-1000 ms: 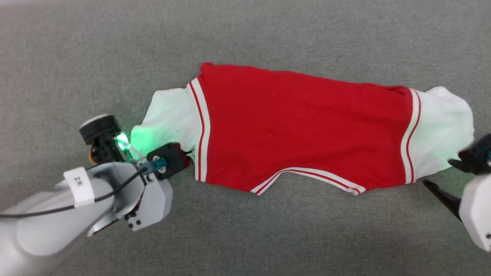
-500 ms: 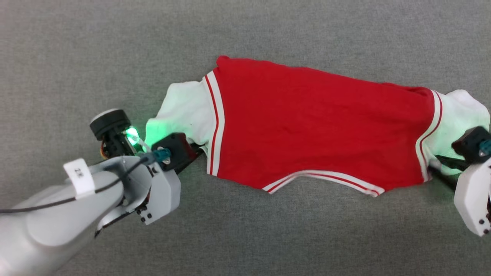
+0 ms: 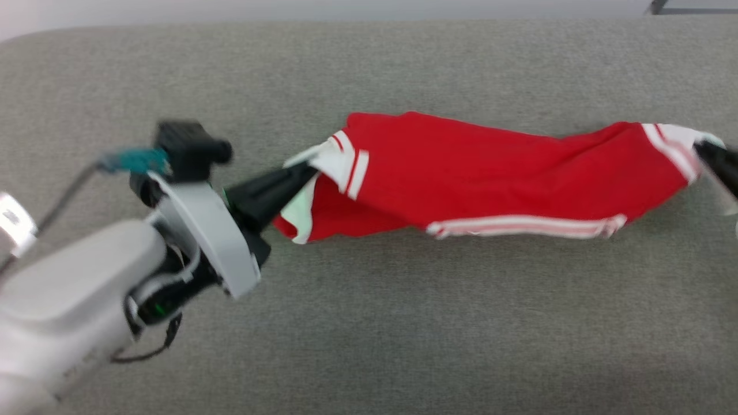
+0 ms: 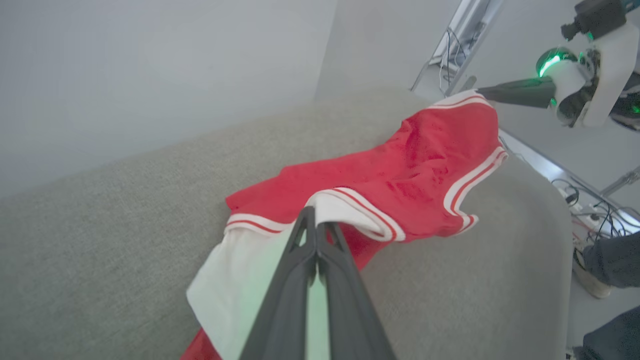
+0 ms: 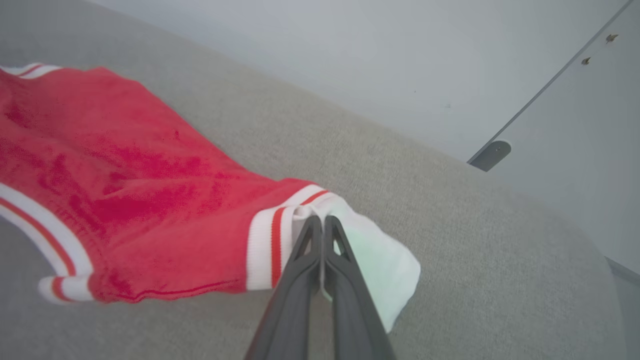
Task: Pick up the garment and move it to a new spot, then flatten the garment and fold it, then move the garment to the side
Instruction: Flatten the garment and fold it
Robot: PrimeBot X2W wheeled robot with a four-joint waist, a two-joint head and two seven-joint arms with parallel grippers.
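The garment (image 3: 490,173), a bright red T-shirt with white sleeves and striped trim, hangs stretched and sagging between both grippers above the grey cushioned surface (image 3: 403,323). My left gripper (image 3: 307,170) is shut on its left white sleeve; in the left wrist view the dark fingertips (image 4: 316,226) pinch the sleeve by the striped seam of the garment (image 4: 400,170). My right gripper (image 3: 701,148) is shut on the right sleeve at the frame edge. The right wrist view has that gripper (image 5: 320,221) closed on white cloth beside the garment's red body (image 5: 125,190).
The grey surface has a far edge (image 3: 369,23) near a pale wall and a rounded end (image 4: 560,210). Beyond that end lie floor cables (image 4: 590,210) and a person's shoe (image 4: 592,280). A metal bracket (image 5: 492,152) sits on the wall.
Both grippers have closed on the sleeves and raised the shirt off the surface, so it now sags bunched between them. The head camera has tilted, bringing the far edge into view.
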